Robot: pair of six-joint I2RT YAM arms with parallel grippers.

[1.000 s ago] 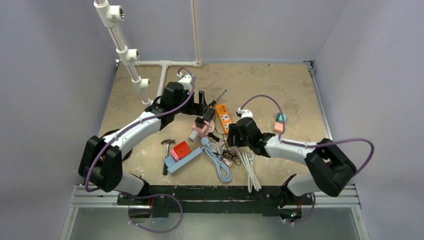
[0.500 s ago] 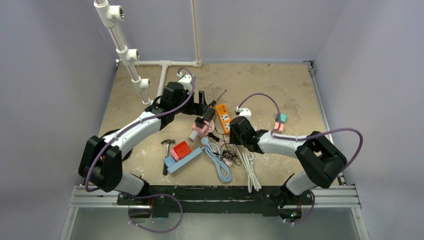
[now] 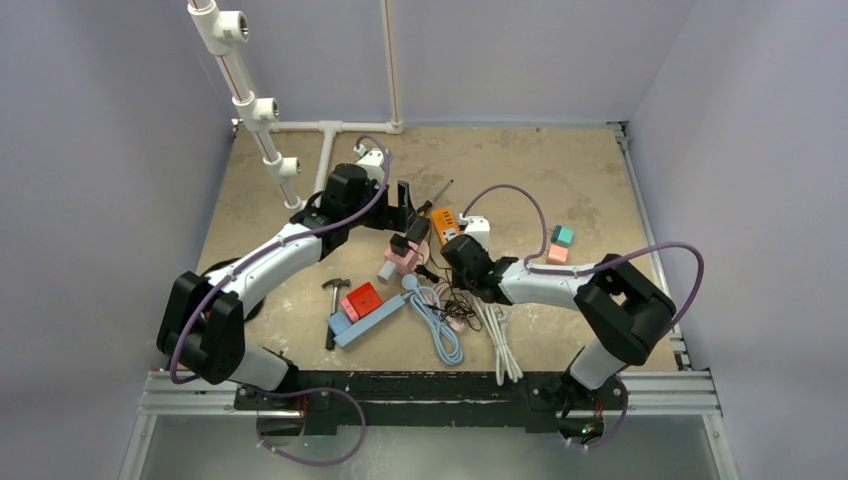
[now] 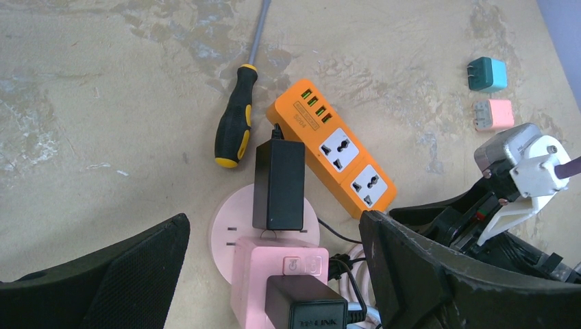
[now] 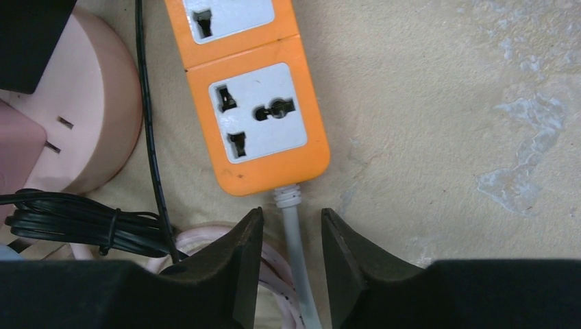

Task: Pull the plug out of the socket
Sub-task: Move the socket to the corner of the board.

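From above, my left gripper (image 3: 408,215) hangs over the black plug (image 3: 417,232), and my right gripper (image 3: 452,252) lies low at the near end of the orange power strip (image 3: 445,222). On my left wrist camera my left fingers (image 4: 103,281) are spread wide above the black plug (image 4: 279,184), which sits on the round pink socket (image 4: 229,229), while a second black adapter (image 4: 305,308) fills the pink cube socket (image 4: 257,274). On my right wrist camera my right fingers (image 5: 240,260) stand slightly parted either side of the strip's grey cable (image 5: 294,233), not pinching it.
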